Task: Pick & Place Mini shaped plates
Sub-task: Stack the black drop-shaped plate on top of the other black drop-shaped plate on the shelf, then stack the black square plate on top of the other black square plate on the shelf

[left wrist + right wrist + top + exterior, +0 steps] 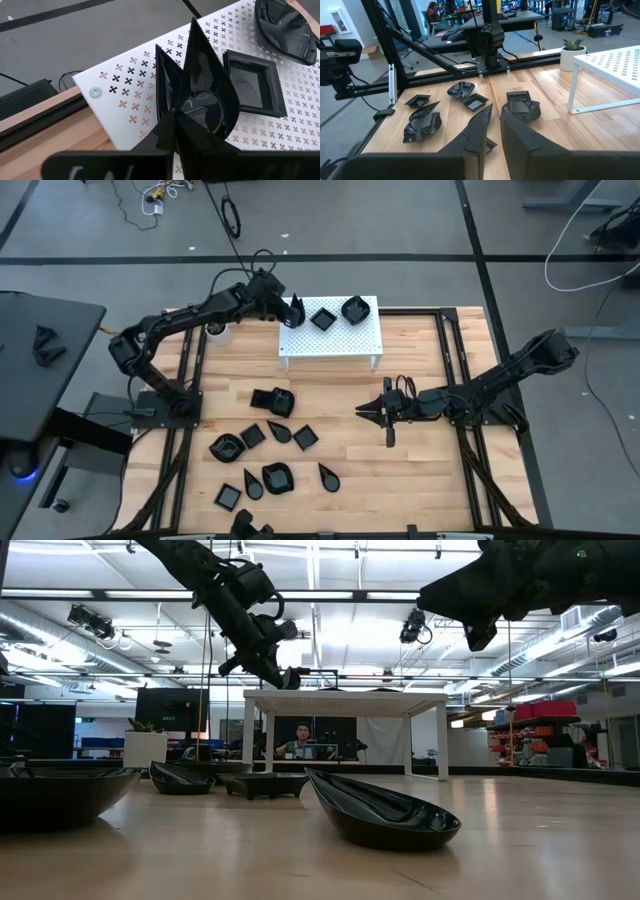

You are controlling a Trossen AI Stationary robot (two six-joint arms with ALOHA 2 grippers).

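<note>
Here, glossy black teardrop plate (202,82), pointed tip up

The mini shaped plates (422,125) are glossy black, smooth like glazed plastic. The table (420,470) is pale, lightly varnished wood planks. The perforated stand (350,340) looks like matt white painted metal.

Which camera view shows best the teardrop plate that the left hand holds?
The left wrist view: the teardrop plate fills it, upright over the white shelf. The high view shows it small; the low view barely; the right wrist view not.
</note>
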